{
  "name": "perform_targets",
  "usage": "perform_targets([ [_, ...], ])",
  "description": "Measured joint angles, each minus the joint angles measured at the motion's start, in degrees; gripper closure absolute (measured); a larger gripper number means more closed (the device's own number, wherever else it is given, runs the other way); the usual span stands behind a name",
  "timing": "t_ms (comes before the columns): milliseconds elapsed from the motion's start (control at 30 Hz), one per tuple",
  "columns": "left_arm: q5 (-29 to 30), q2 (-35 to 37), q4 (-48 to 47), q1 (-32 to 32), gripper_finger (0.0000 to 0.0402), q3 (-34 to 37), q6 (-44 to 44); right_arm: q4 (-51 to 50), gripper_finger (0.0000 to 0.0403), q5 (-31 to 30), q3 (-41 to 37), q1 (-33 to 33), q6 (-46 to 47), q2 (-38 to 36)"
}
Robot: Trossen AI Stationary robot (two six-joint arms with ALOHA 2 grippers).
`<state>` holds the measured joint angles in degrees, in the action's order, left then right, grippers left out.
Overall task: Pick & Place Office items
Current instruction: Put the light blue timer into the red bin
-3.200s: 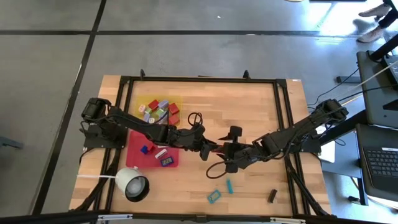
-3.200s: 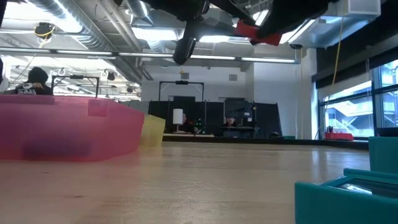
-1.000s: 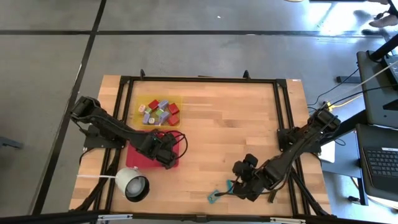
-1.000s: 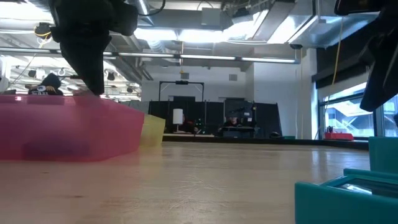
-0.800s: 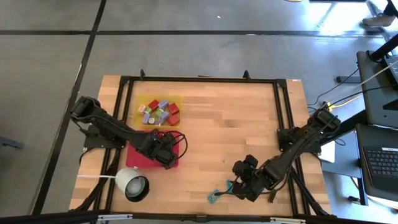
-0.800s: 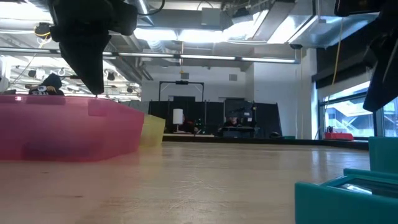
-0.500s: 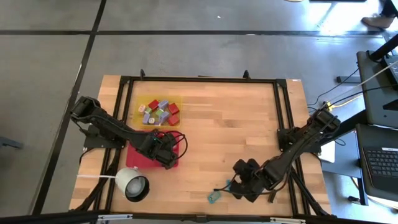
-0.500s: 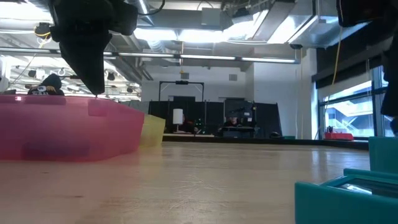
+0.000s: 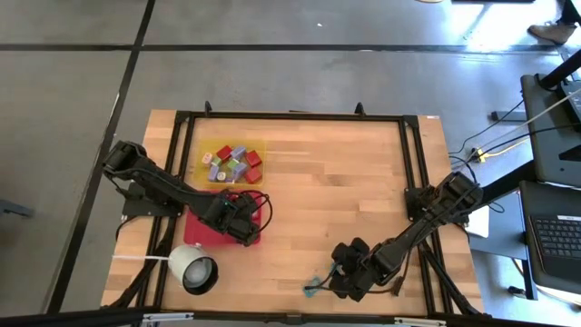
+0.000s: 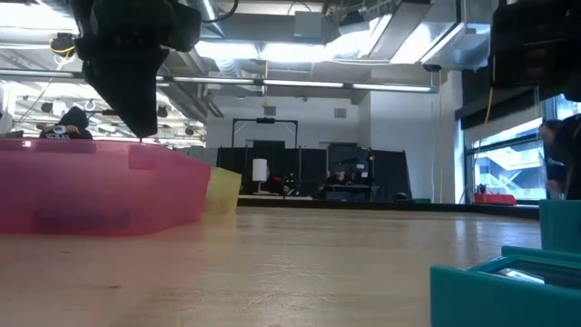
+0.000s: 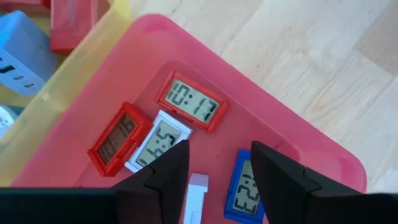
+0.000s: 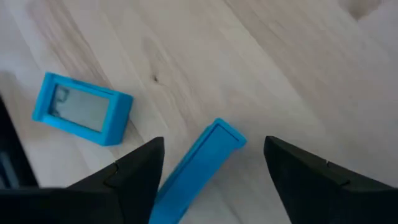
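Note:
The red tray (image 9: 201, 227) holds small clock-like office items: two red ones (image 11: 189, 109), a white one (image 11: 158, 140) and a blue one (image 11: 245, 186). My left gripper (image 11: 217, 168) hangs open above them, over a white piece (image 11: 196, 193), touching nothing. Near the table's front edge a blue stick (image 12: 199, 165) and a blue clock-like block (image 12: 81, 112) lie flat on the wood. My right gripper (image 12: 214, 171) is open, one finger on each side of the stick, apart from it. The high view shows it (image 9: 334, 277) beside the teal block (image 9: 312, 287).
The yellow tray (image 9: 231, 162) with several small blocks stands just behind the red tray. A white round cup-like thing (image 9: 192, 270) with a cord sits at the front left. Bare wood lies between the two arms. In the low view a teal piece (image 10: 508, 286) stands close to the camera.
My right gripper has sunk toward the blue stick near the table's front edge and shifted toward that edge, rolling as it went. The items on the table have stayed where they were.

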<state>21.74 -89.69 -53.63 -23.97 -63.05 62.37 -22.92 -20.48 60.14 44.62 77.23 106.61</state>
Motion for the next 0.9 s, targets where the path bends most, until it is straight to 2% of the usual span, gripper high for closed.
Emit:
perform_targets([
  [167, 4.53, 0.0, 0.81, -0.75, 0.0239, 0.0, 1.23, 0.0, 0.019, -0.03, 0.0, 0.09, -4.8, 0.05],
  [433, 19.51, 0.0, 8.91, -3.79, 0.0248, 0.04, 0.23, 0.01, 0.0348, 0.49, 0.0, 0.11, -7.57, 0.05],
  [600, 27.36, 0.0, 17.52, -4.24, 0.0253, 0.04, -4.95, -0.02, 0.0352, 1.21, 0.0, 0.07, -8.9, -0.18],
  [733, 27.83, 0.0, 25.61, -4.24, 0.0254, 0.04, -10.52, -0.19, 0.0349, -0.4, 0.0, 0.07, -10.9, -1.24],
  [900, 26.84, 0.0, 33.39, -4.91, 0.0256, 0.04, -17.61, -0.1, 0.0332, -8.23, 0.0, -0.24, -15.96, -3.86],
])
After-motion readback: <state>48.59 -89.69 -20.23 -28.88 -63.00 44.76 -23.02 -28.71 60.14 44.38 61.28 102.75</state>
